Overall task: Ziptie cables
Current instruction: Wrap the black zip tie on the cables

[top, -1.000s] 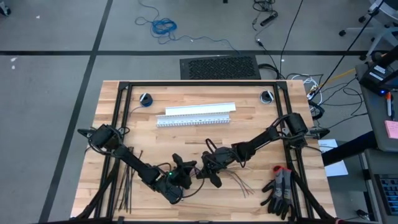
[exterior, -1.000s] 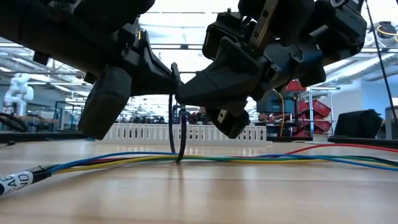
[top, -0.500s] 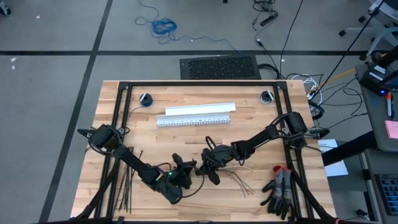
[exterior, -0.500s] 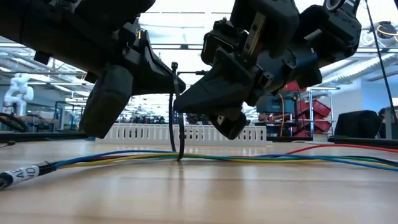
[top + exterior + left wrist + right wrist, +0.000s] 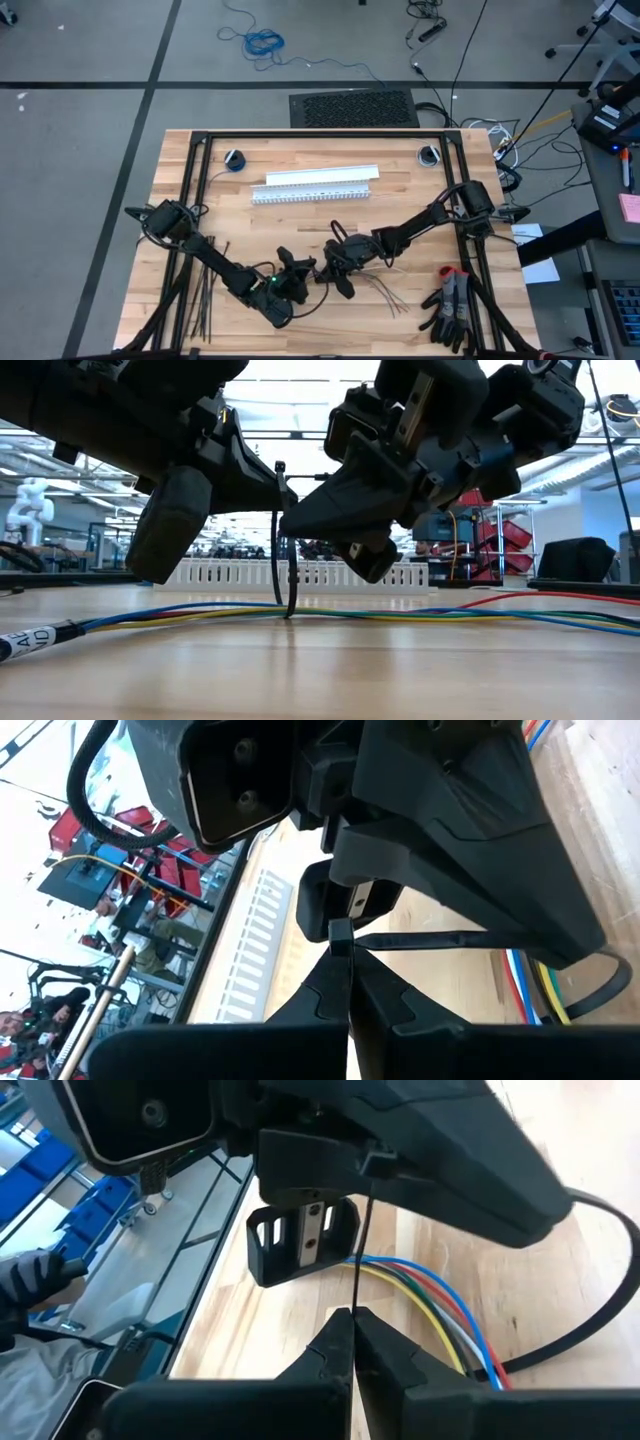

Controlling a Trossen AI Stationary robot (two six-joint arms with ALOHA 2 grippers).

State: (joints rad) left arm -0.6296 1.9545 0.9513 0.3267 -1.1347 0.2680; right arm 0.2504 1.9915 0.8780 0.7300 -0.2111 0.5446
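left gripper (image 5: 262, 480): fingers clamped on ziptie (image 5: 291, 575) head
right gripper (image 5: 300, 520): clamped on tail
change: right nudged back; loop around cables (image 5: 200, 615) barely tighter

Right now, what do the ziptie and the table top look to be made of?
The ziptie: thin black plastic by the look, slightly glossy, bending in a smooth loop around the cables. The table: pale wood, probably butcher block, with plank seams and grain showing; matte finish.

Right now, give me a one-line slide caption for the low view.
Both end effectors, left and right, shut on a black ziptie looped around the coloured cables on the wooden table.
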